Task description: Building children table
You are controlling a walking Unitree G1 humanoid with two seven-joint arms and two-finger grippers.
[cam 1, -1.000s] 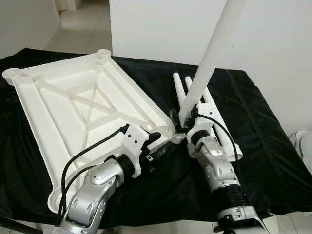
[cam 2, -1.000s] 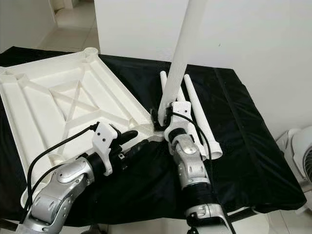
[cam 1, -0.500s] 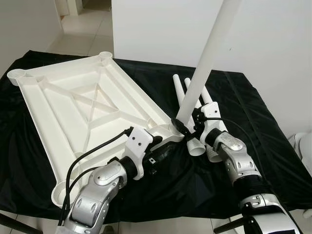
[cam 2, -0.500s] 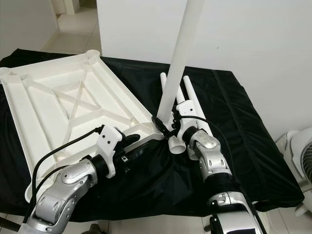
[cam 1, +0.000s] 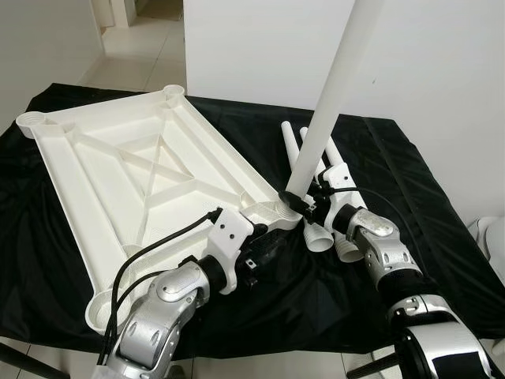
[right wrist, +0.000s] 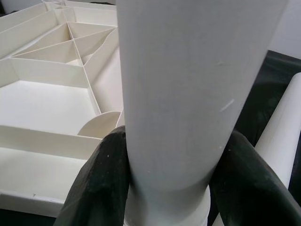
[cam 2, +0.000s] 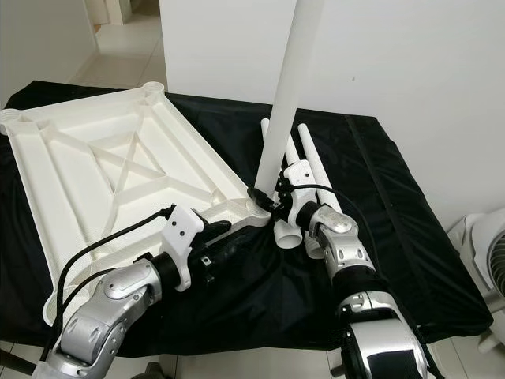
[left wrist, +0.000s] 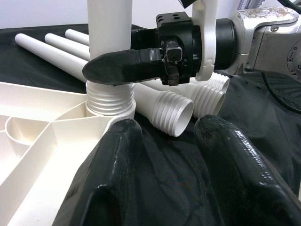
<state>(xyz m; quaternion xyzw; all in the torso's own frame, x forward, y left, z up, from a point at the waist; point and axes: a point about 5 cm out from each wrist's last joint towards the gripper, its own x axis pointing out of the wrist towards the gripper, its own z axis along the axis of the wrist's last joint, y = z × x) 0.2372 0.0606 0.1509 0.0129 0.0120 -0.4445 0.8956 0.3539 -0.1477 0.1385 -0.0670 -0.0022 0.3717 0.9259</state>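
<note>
Two black tool fingers [right wrist: 94, 183] clamp smooth white tube [cam 1: 331, 95], ribbed base.

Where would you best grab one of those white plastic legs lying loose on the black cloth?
Probably around the plain round shaft of a lying white plastic leg, from above, fingers straddling it crosswise. The tube lies flat on the black cloth, so its sides are open there, while the ribbed threaded end should stay free for screwing into the white tabletop.

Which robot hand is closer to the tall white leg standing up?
Right. The right end effector is shut around the upright leg just above its threaded end. The left end effector is open, low beside the tabletop corner, not touching the leg.
</note>
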